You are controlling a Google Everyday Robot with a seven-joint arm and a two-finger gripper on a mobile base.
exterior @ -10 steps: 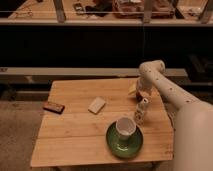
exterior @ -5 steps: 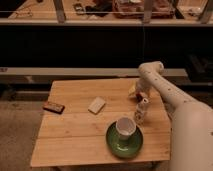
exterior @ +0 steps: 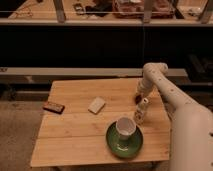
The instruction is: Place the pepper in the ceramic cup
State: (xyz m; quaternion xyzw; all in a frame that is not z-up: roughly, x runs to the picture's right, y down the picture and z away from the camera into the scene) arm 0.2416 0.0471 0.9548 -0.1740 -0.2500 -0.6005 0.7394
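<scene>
At the front edge of the wooden table [exterior: 75,132], the round white ceramic cup [exterior: 125,127] stands on a round green saucer [exterior: 112,143]. Just behind stands a small white bottle [exterior: 141,110]. Farther back, near the right edge, the gripper [exterior: 140,93] is down at the small dark red pepper [exterior: 137,99]; its opening and hold cannot be told.

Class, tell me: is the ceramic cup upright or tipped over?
Upright: the ceramic cup stands on the green saucer, mouth facing up. The gripper is low by the pepper, behind the white bottle.
</scene>
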